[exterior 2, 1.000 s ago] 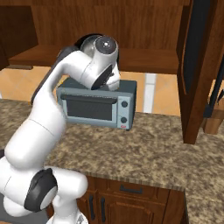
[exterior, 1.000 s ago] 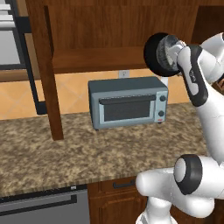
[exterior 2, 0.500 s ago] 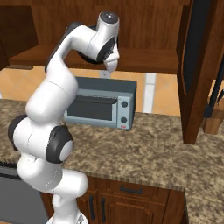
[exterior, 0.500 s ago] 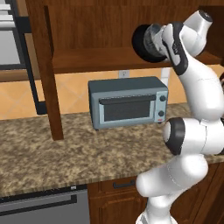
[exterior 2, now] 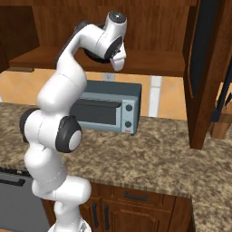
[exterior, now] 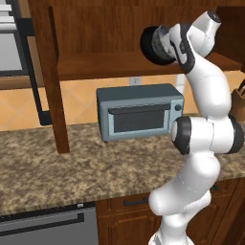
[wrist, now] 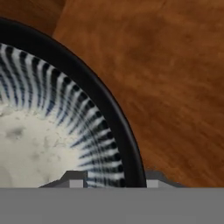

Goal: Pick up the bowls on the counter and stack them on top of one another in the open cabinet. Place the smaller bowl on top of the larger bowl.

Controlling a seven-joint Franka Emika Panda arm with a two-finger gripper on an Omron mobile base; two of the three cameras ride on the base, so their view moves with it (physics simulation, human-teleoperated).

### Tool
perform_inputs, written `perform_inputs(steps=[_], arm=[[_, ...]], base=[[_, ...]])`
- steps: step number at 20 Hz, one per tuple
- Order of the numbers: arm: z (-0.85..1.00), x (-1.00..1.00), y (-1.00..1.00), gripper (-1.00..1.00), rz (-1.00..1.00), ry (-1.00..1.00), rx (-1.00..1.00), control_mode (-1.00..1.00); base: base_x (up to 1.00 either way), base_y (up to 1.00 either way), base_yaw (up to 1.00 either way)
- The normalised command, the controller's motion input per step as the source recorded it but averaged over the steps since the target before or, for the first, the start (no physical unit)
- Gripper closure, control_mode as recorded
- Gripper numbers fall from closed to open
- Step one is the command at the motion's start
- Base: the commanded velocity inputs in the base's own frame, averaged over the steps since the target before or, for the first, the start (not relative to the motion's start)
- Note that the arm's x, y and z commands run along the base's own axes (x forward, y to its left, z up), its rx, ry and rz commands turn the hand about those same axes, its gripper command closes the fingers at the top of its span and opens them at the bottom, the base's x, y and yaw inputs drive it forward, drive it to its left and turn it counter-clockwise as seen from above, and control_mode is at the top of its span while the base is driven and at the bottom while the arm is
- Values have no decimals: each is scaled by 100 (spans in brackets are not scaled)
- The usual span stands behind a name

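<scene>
Grey smaller bowl point(wrist: 48, 131), ribbed wall, pale speckled inside, is being seen directly below gripper point(wrist: 111, 178), its own rim black. It is being seen against wooden shelf of open cabinet point(wrist: 175, 78). Finger tips barely visible at btm edge; grip state can't be told. Toaster oven point(exterior: 139, 111) on counter point(exterior: 57, 167) well below hand.

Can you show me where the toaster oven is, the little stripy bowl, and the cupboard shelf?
toaster oven point(exterior: 139, 117): left base view, on its glass door.
smaller bowl point(wrist: 65, 118): hand view, on its ribbed inner wall.
open cabinet point(exterior 2: 149, 63): right base view, on its flat shelf.
</scene>
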Motion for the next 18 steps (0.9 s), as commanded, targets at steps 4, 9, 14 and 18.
perform_inputs(steps=[4, 9, 14, 18], arm=[[-4, 55, 2, -100, -3, -1, 0, -100], [-2, 4, 0, -100, -1, -7, 0, -100], [-8, -86, -10, -100, 0, -38, 1, -100], [-75, -100, -27, -100, 0, -50, 1, -100]], base=[[0, 0, 0], [0, 0, 0], [0, 0, 0], [0, 0, 0]])
